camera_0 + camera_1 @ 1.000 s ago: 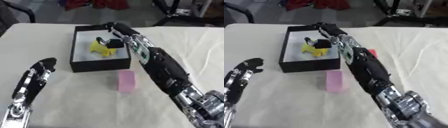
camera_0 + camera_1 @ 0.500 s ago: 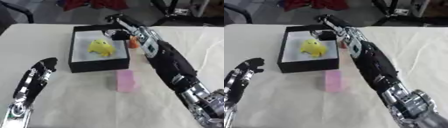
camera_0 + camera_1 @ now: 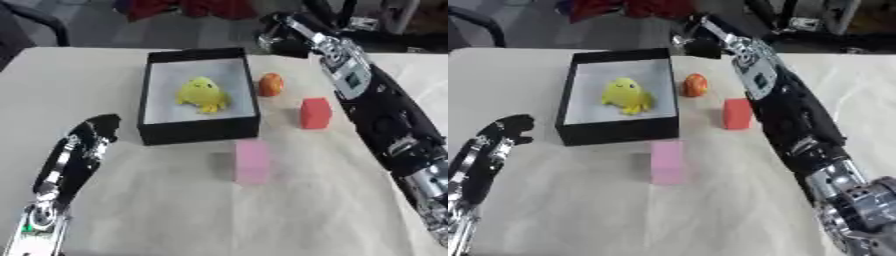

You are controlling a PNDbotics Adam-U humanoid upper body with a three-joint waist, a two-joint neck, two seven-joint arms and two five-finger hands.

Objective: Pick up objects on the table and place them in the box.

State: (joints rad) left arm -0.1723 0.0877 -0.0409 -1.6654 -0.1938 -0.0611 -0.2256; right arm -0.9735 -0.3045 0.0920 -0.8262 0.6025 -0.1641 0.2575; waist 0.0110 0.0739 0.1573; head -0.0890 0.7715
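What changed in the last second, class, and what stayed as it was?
The right hand let go of the yellow toy in the box and drew back past the box's far corner. The toy now lies free inside. The pink block, red block, orange thing and left hand stayed put.

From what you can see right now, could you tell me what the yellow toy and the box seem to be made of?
The yellow toy looks like soft rubber or plush: rounded, matte, no sharp edges; I cannot tell which. The box looks like rigid cardboard: straight thin black walls, matte, with a pale lining inside.
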